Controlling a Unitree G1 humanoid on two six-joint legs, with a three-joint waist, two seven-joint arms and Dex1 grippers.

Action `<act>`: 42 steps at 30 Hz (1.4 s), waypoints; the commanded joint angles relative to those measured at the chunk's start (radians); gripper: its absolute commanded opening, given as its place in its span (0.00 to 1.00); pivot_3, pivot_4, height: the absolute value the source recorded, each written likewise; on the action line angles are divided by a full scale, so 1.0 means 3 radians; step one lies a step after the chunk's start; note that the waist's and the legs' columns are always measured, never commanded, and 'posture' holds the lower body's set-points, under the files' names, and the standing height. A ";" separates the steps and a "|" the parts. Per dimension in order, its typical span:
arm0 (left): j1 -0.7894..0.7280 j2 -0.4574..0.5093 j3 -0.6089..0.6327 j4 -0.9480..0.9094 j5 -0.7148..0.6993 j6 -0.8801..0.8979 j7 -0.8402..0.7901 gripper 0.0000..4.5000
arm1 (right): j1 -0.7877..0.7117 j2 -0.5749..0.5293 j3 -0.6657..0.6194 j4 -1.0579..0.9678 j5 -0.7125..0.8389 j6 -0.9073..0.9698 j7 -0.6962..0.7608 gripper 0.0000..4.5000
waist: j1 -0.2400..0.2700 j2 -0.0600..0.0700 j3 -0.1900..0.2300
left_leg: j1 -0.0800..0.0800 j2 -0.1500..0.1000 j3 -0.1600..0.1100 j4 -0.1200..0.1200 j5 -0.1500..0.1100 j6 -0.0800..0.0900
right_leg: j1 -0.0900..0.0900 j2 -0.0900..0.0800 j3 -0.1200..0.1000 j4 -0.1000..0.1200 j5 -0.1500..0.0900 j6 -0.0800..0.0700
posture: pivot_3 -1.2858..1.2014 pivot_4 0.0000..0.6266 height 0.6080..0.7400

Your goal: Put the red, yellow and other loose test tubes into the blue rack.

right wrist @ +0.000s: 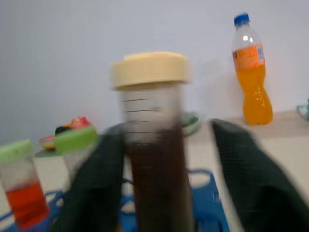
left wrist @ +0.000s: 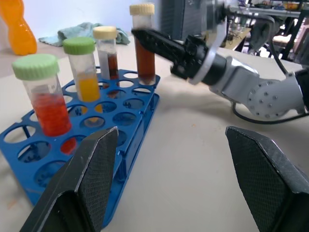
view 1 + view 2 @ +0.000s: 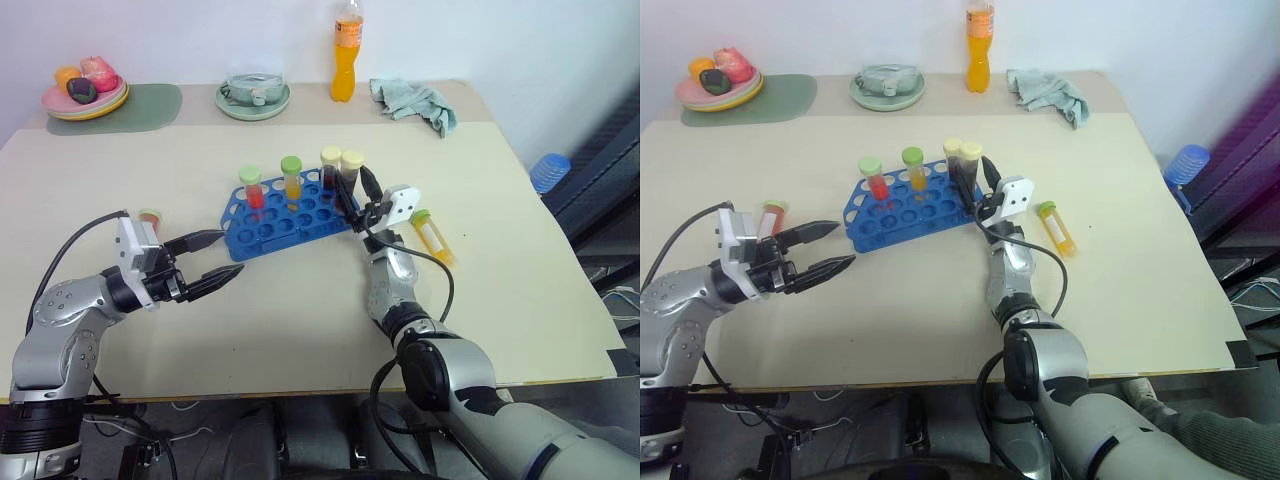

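Pale beige table [image 3: 300, 330] against a plain white wall [image 3: 200, 35], even light, cables on the floor

surface: beige table [image 3: 300, 300] | centre: blue rack [image 3: 285, 215] | 3 o'clock of rack: yellow test tube [image 3: 434, 238] lying flat | 9 o'clock: red test tube [image 3: 771, 218] | 12 o'clock edge: orange bottle [image 3: 346, 50], teal cloth [image 3: 415, 102], green plate [image 3: 253, 98] | 10 o'clock: green mat [image 3: 125, 108]

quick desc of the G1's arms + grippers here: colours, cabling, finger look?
Both arms are silver-grey metal with black joint sections. Each wrist carries a white camera block. The left gripper and right gripper each have two black tapered fingers with finely textured pads. Loose black cables loop along both forearms.
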 commanded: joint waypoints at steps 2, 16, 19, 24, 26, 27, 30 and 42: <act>-0.0037 0.0028 0.0049 -0.0118 -0.0069 0.0020 0.0017 0.81 | -0.0016 0.0015 -0.0020 -0.0033 0.0020 -0.0102 0.0039 1.00 | 0.0000 0.0001 0.0000 | 0.0000 0.0000 0.0000 0.0000 0.0000 -0.0001 | 0.0000 0.0000 0.0000 0.0000 0.0000 0.0000 | 0.52 0.24 1.00; -0.0121 -0.0142 -0.0113 -0.0004 -0.0031 -0.0032 0.0003 0.81 | 0.0220 -0.0267 0.0379 -0.0865 -0.0235 0.0044 -0.0006 1.00 | 0.0007 0.0001 0.0001 | 0.0001 0.0000 0.0000 -0.0001 0.0000 -0.0001 | 0.0000 0.0000 0.0001 0.0000 0.0000 0.0000 | 0.52 0.24 1.00; -0.0158 -0.0182 -0.0177 0.0068 -0.0020 -0.0066 -0.0066 0.81 | 0.0548 -0.0382 0.0627 -0.1650 -0.0335 0.0542 -0.0044 1.00 | 0.0014 0.0001 0.0001 | 0.0001 0.0000 0.0001 -0.0001 0.0000 -0.0001 | 0.0000 0.0000 0.0002 0.0000 0.0000 0.0000 | 0.52 0.24 1.00; -0.0305 -0.0298 -0.0364 0.0269 0.0041 -0.0159 -0.0230 0.81 | 0.1155 -0.0774 0.0875 -0.3228 -0.0412 0.1732 -0.0163 1.00 | 0.0067 0.0001 0.0001 | 0.0001 -0.0002 0.0002 -0.0001 0.0000 0.0000 | 0.0000 -0.0001 0.0003 -0.0002 0.0000 0.0000 | 0.52 0.24 1.00; -0.0389 -0.0353 -0.0447 0.0375 0.0087 -0.0206 -0.0285 0.81 | 0.1317 -0.0982 0.0857 -0.3768 -0.0477 0.2273 -0.0299 1.00 | 0.0088 0.0001 0.0001 | 0.0001 -0.0002 0.0004 -0.0001 -0.0001 0.0001 | -0.0001 -0.0001 0.0004 -0.0003 0.0000 0.0000 | 0.52 0.24 1.00; -0.0433 -0.0372 -0.0490 0.0431 0.0115 -0.0234 -0.0317 0.81 | 0.1386 -0.1091 0.0837 -0.4007 -0.0509 0.2532 -0.0361 1.00 | 0.0091 0.0001 0.0001 | 0.0001 -0.0002 0.0004 -0.0001 0.0000 0.0001 | -0.0001 -0.0001 0.0004 -0.0003 0.0000 0.0000 | 0.52 0.24 1.00; -0.0597 -0.0460 -0.0650 0.0598 0.0203 -0.0313 -0.0427 0.81 | 0.1549 -0.1613 0.0645 -0.4766 -0.0424 0.3842 -0.0385 1.00 | 0.0122 0.0003 0.0001 | 0.0001 0.0000 0.0007 -0.0002 0.0000 0.0001 | -0.0004 0.0003 0.0007 -0.0002 0.0000 0.0000 | 0.52 0.24 1.00; -0.1272 -0.0953 -0.1055 0.1389 0.0580 -0.0757 -0.0623 0.81 | 0.0857 -0.2709 0.0464 -0.4489 0.0035 0.6461 -0.0302 1.00 | 0.0185 0.0002 0.0000 | -0.0004 -0.0003 0.0025 0.0002 -0.0007 0.0011 | -0.0004 0.0002 0.0009 -0.0015 0.0000 0.0000 | 0.52 0.24 1.00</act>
